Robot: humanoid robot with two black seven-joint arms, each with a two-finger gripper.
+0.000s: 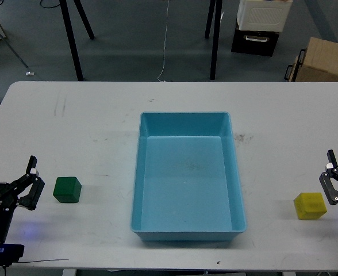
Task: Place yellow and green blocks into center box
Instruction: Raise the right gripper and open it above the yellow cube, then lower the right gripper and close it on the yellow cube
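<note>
The dark green block [67, 190] rests on the white table, left of the light blue center box [135, 190], whose flat bottom holds nothing. My left gripper [34, 183] stands open just left of the green block, not touching it. Over on the right side, the yellow block [310, 206] lies on the table near the edge. My right gripper [330, 177] is open just right of and slightly above that block, with nothing between its fingers.
The white table [88, 126] ends close to both blocks at the front. Beyond the far edge are black stand legs [71, 40], a black and white crate [260, 26] and a brown wooden cabinet [325, 60] on the floor.
</note>
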